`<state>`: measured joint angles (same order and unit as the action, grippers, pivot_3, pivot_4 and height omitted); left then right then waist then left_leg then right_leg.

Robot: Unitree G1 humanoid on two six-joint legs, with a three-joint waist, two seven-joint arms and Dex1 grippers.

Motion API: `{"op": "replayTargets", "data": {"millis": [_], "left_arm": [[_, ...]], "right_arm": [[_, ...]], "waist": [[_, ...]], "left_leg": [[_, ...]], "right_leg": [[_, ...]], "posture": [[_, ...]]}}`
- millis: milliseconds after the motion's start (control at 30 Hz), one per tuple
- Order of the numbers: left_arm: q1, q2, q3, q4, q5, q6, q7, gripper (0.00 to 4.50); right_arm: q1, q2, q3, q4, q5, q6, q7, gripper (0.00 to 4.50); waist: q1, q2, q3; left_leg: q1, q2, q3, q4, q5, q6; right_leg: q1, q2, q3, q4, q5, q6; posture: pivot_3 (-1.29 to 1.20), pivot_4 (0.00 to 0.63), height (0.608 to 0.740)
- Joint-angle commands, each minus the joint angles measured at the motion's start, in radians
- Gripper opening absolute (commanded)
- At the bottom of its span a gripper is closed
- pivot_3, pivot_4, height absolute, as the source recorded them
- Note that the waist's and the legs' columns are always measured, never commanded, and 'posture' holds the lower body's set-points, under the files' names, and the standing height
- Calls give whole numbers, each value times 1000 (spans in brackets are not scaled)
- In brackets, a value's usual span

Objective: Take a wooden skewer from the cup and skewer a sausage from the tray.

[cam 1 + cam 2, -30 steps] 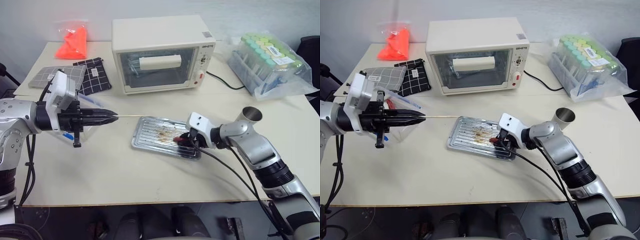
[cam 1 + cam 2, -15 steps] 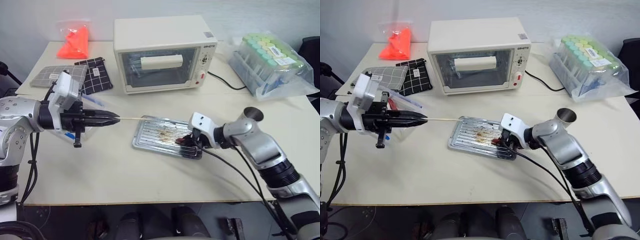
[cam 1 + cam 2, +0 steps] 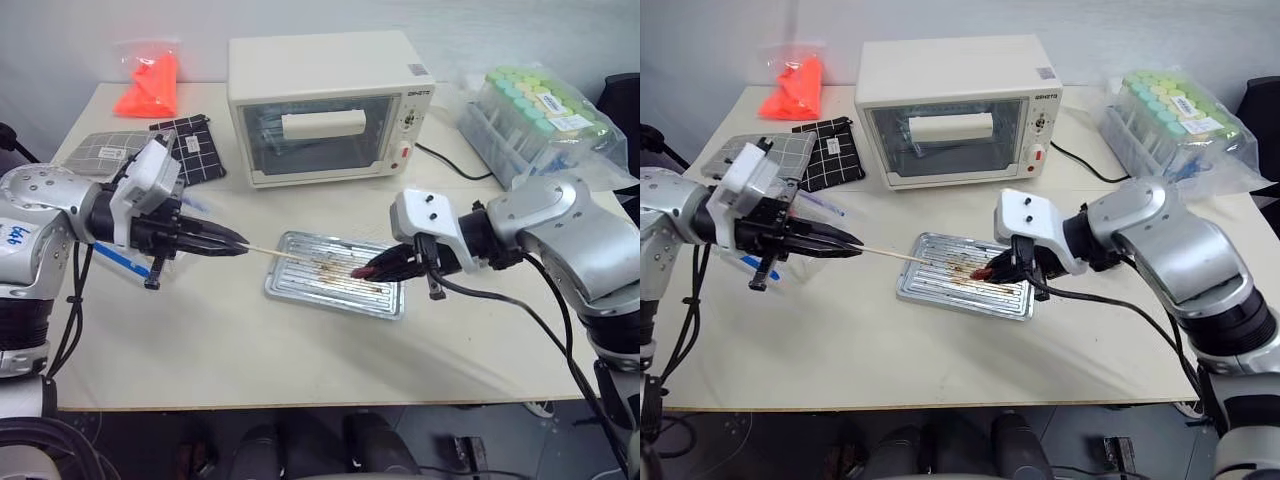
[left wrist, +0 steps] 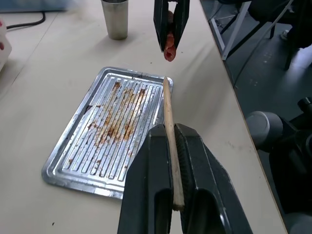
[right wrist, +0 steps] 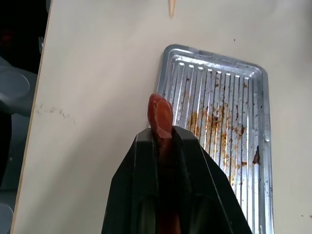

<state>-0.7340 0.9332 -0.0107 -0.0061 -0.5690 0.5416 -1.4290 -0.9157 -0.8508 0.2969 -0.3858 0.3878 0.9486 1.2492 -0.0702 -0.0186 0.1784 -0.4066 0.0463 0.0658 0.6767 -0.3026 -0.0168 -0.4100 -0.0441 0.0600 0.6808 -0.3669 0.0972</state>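
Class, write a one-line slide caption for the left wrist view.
Left gripper holds the skewer over the tray, tip aimed at the sausage in the right gripper.

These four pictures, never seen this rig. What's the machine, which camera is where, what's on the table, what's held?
It is a two-armed humanoid robot at a table. Two pictures come from the stereo camera on its head, looking down over both arms. The other two come from wrist cameras, each looking along that arm's two black fingers.

The left gripper is shut on a thin pale wooden skewer, tip toward the right arm. The right gripper is shut on a small reddish-brown sausage, held above the flat ribbed silver baking tray.

Also on the table: a grey metal cup, a cream toaster oven, a bag of green-capped tubes, checked pouches and an orange bag.
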Motion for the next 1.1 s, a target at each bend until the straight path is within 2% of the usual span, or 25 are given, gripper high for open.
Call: {"op": "replayTargets", "data": {"millis": [33, 200, 1100], "left_arm": [[-21, -33, 12, -30, 8, -15, 39, 0], [-21, -70, 18, -41, 8, -11, 75, 0], [-15, -120, 19, -79, -5, 6, 129, 0]], "right_arm": [[-34, 9, -46, -15, 30, 27, -31, 260], [-43, 8, -45, -10, 45, 37, -57, 260], [-89, 24, -41, 8, 98, 68, -115, 260]], "waist": [[1, 0, 0], [3, 0, 0], [14, 0, 0]], "left_leg": [[0, 0, 0, 0, 0, 0], [0, 0, 0, 1, 0, 0], [-1, 0, 0, 1, 0, 0]], "right_leg": [[0, 0, 0, 0, 0, 0], [0, 0, 0, 1, 0, 0], [0, 0, 0, 0, 0, 0]], "posture": [[0, 150, 740], [0, 150, 740], [0, 150, 740]]}}
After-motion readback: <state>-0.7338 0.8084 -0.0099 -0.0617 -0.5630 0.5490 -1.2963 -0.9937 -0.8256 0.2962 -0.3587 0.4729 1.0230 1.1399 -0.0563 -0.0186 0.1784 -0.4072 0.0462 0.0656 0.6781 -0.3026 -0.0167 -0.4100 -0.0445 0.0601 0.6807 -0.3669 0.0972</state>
